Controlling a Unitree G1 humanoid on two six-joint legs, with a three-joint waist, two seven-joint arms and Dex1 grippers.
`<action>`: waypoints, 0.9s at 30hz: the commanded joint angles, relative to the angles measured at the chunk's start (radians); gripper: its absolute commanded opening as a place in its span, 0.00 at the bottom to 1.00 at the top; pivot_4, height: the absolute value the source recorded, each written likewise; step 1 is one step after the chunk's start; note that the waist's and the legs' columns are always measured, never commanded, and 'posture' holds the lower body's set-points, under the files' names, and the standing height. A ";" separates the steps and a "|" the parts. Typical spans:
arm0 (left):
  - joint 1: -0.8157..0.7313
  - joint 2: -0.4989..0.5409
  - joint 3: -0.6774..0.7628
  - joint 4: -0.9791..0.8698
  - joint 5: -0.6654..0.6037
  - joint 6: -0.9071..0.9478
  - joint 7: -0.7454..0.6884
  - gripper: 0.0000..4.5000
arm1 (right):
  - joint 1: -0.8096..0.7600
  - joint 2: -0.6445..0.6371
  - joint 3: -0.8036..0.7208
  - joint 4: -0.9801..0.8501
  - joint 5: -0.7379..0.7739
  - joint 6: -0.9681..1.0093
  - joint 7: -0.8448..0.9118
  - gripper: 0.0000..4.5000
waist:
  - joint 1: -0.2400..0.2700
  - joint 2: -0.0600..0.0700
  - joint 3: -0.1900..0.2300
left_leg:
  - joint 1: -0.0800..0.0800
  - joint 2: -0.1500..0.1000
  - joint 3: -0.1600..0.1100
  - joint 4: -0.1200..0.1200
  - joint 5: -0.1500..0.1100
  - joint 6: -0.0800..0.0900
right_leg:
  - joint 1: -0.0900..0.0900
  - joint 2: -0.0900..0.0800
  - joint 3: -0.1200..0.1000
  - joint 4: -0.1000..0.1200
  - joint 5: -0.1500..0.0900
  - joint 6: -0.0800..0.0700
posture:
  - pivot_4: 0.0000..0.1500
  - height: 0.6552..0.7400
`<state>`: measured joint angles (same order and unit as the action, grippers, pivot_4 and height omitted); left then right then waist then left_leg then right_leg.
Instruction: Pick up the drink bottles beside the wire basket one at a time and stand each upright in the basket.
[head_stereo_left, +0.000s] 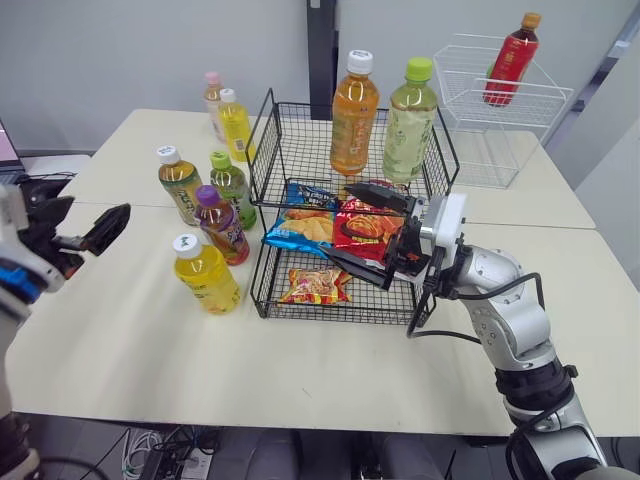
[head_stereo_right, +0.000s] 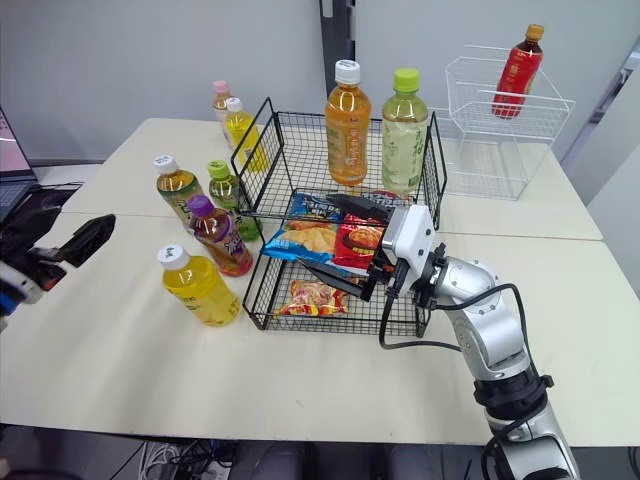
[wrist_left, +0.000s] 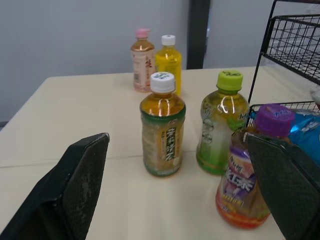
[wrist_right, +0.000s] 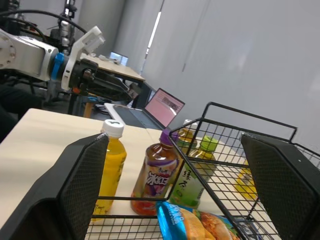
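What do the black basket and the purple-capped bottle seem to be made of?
The black basket looks like thin metal wire with a matte black coating: an open grid one sees through. The purple-capped bottle seems clear, glossy plastic with a printed label; the drink shows through its wall.

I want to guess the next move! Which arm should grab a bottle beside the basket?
Probably left. The open left gripper faces the bottles on that side; the right gripper, also open, is at the wire basket, which stands between it and them.
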<state>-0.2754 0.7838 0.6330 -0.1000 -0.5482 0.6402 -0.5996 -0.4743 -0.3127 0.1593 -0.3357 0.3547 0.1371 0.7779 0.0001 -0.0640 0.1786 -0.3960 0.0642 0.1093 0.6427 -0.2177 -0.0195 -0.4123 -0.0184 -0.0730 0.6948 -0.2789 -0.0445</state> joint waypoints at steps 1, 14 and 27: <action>-0.135 0.030 -0.106 0.164 0.065 -0.108 -0.034 1.00 | 0.009 -0.010 -0.022 -0.065 -0.013 0.013 -0.047 1.00 | 0.000 0.000 0.000 | 0.000 0.000 0.000 0.000 0.000 0.000 | 0.000 0.000 0.000 0.000 0.000 0.000 | 1.00 1.00; -0.636 -0.031 -0.341 0.862 0.284 -0.458 -0.017 1.00 | 0.010 -0.023 -0.019 -0.118 -0.035 0.044 -0.118 1.00 | -0.003 0.000 0.000 | -0.005 0.000 0.001 0.000 0.000 0.000 | -0.005 0.000 -0.001 -0.001 0.000 0.001 | 1.00 1.00; -0.862 -0.033 -0.370 1.263 0.361 -0.600 -0.031 1.00 | 0.009 -0.031 -0.026 -0.127 -0.037 0.047 -0.124 1.00 | -0.005 -0.001 0.000 | -0.007 0.000 0.002 0.001 0.000 0.000 | -0.007 0.000 -0.001 0.000 0.000 0.001 | 1.00 1.00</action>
<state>-1.0997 0.7415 0.2697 1.1523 -0.2045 0.0722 -0.6267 -0.4487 -0.3385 0.1543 -0.4184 0.3066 0.1913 0.6544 -0.0049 -0.0647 0.1787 -0.4029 0.0639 0.1112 0.6433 -0.2177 -0.0195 -0.4195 -0.0183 -0.0740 0.6952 -0.2786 -0.0437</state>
